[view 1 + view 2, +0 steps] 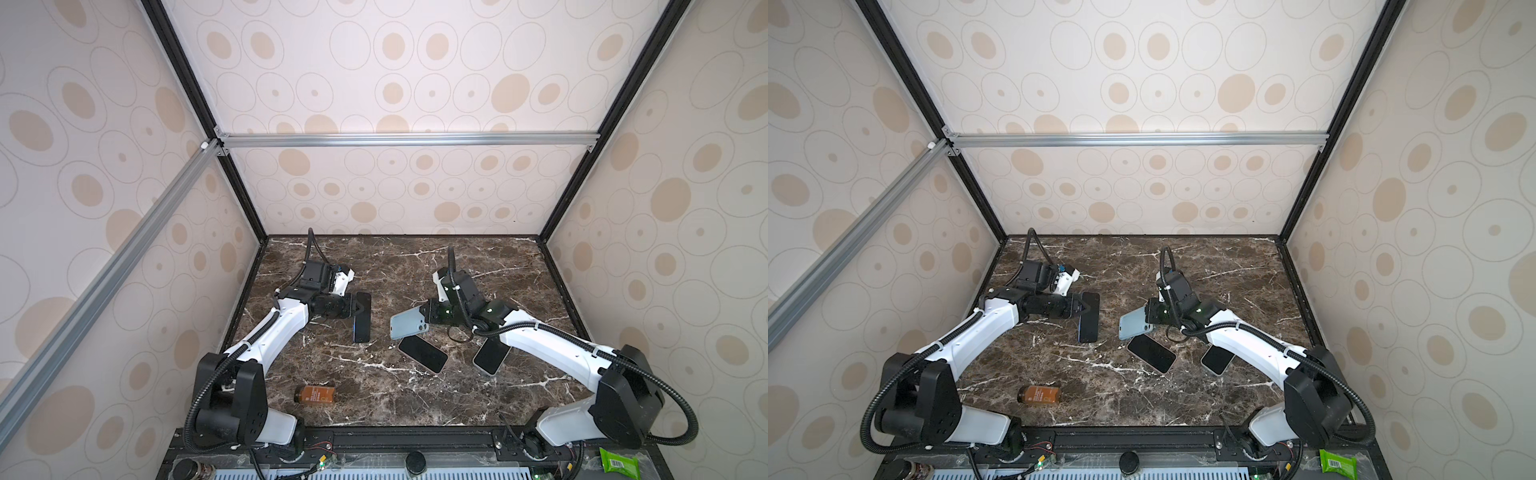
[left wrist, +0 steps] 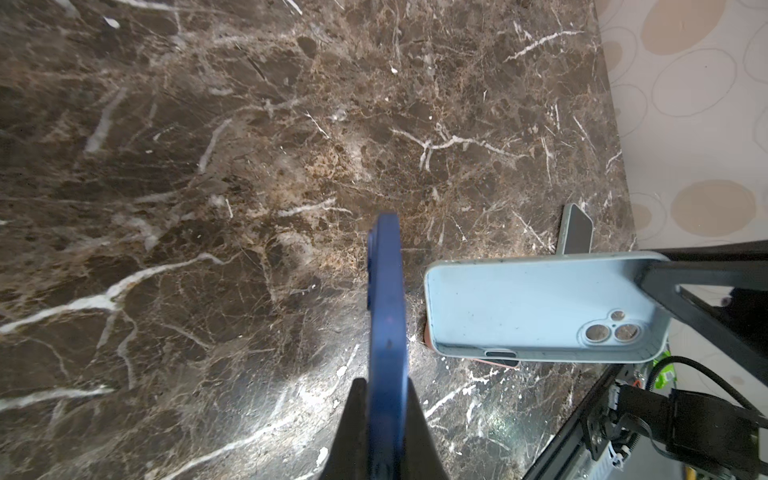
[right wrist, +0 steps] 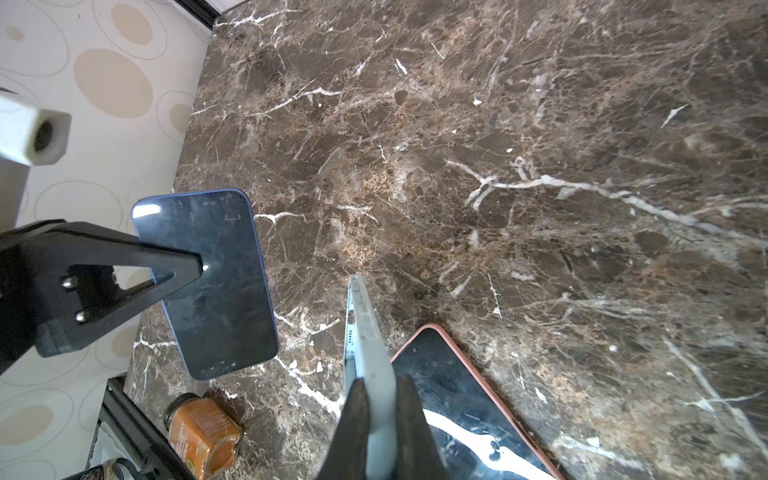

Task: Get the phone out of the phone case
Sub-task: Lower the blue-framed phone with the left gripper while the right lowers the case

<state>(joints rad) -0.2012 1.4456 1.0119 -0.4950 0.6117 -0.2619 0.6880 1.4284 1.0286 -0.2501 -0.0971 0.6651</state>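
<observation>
Front, left of centre: amber bottle on its side on the marble table.

Further in, right of centre: two phones lying flat, screens up. The pink-edged phone is in the open; the pale-edged phone is partly under the right arm.

Just beyond them: right gripper clamped tight on one end of the pale blue case. The case is empty, and the left wrist view shows table through its camera holes.

Level with it, to the left: left gripper pinched on the blue phone nearer its far end, dark screen showing.

The phone is out of the case. The two are held apart, with bare table between them.
</observation>
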